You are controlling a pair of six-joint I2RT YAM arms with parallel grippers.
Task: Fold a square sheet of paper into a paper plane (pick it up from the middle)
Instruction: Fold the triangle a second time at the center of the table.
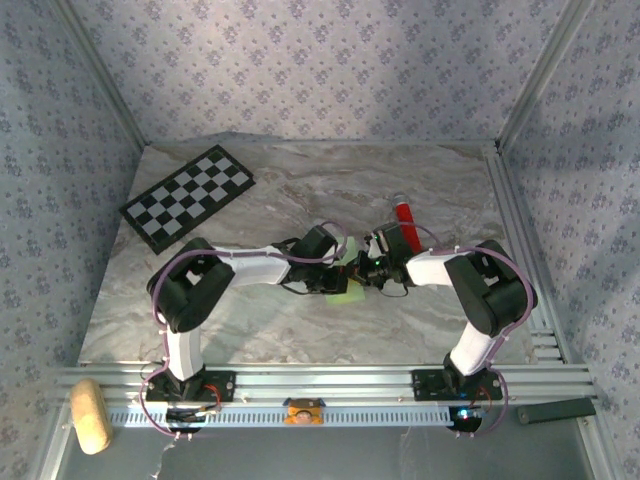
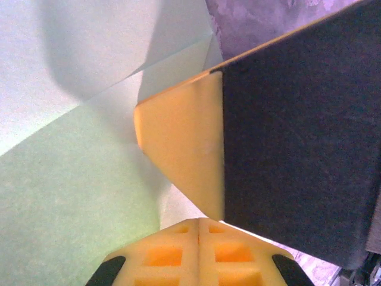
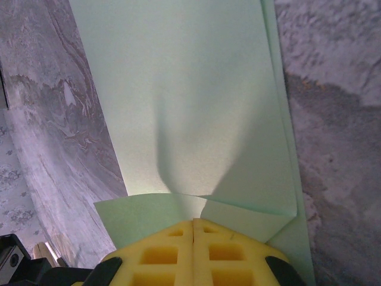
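The two arms met near the middle of the marble table, the left arm reaching in from one side and the right arm from the other, with the light green paper caught between their tips. In the right wrist view the right jaws were clenched on the near edge of the paper, their yellow tips pressed flat together. The sheet ran away from them over the table in more than one layer, with a folded corner and a soft pucker spreading from the grip. In the left wrist view the left jaws were likewise pressed tight together on the paper, which spread out pale green to one side. The right gripper's yellow-tipped black jaw lay against the sheet just ahead of them. A red tube lay on the table just beyond the right arm's wrist, well apart from the paper — whether anything was inside it could not be told. A black-and-white checkerboard lay flat near the far left corner, and a tan block sat off the table beside the left arm's base.
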